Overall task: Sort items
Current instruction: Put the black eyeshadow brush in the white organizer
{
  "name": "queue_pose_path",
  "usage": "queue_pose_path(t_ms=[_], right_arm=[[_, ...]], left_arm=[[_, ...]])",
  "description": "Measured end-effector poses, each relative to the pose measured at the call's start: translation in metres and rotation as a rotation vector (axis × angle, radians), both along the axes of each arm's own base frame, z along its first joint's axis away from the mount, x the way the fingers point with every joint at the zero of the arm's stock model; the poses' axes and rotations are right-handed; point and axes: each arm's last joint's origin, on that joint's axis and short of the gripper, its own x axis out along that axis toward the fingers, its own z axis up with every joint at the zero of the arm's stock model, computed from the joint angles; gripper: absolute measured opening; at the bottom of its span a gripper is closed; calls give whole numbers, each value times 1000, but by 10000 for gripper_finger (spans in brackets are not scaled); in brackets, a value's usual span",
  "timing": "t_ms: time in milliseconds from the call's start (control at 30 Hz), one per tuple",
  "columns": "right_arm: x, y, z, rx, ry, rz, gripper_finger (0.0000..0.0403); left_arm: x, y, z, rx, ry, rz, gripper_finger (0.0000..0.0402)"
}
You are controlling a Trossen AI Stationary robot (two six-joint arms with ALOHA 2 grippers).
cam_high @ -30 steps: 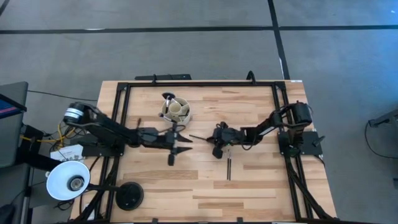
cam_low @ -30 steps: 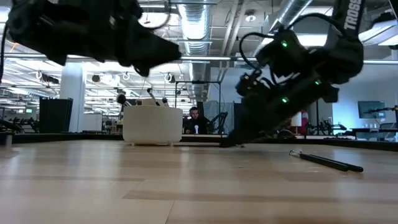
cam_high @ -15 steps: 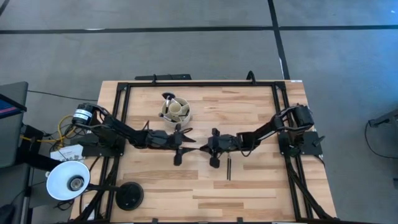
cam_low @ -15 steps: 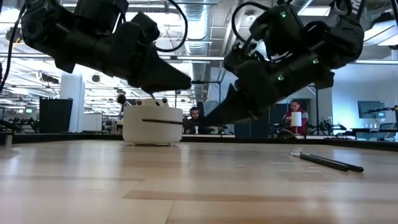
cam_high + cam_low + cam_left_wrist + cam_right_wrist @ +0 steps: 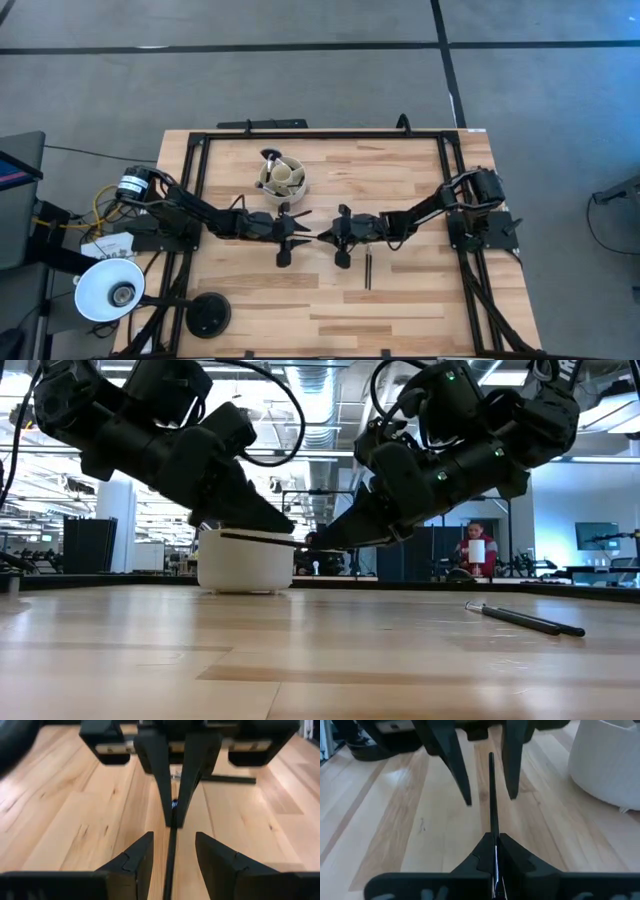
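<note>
We see, from above, two dark robot arms meeting at the middle of a wooden counter (image 5: 400,300). The right end effector (image 5: 322,234) is clenched on a thin dark makeup brush (image 5: 492,800), holding it level above the wood and pointing it at the other arm. The left end effector (image 5: 305,233) is released, its fingers (image 5: 137,857) spread on either side of the brush's free end without yet touching it.

A second ago the arms were apart, with the brush in the right end effector alone. Since then the left arm has come down and the right has come forward to meet it, so the brush now lies between the open fingers. We judge this to be a handover, with the left arm about to close and carry the brush to the round cream cup (image 5: 283,176) just behind it, where other brushes already stand.

Two more brushes lie on the counter near the right arm, unsorted.

From above, the brush in the handover is almost lost between the two end effectors. We cannot make out its bristle end, and the cup's dividers and contents are too small to count.
</note>
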Motion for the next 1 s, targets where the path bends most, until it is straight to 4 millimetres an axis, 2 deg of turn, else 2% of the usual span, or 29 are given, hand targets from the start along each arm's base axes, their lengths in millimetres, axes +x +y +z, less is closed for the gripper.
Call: queue_pose_path(t_ms=[267,433,867,1000], right_arm=[[1,0,2,1,-18,1,7],[2,3,6,-4,-71,13,7],[2,2,6,-5,-68,11,7],[2,2,6,-5,-68,11,9]], left_arm=[[-1,0,-2,4,17,3,129],[-1,0,-2,5,18,3,113],[-1,0,-1,3,9,3,75],[-1,0,-1,10,9,0,52]])
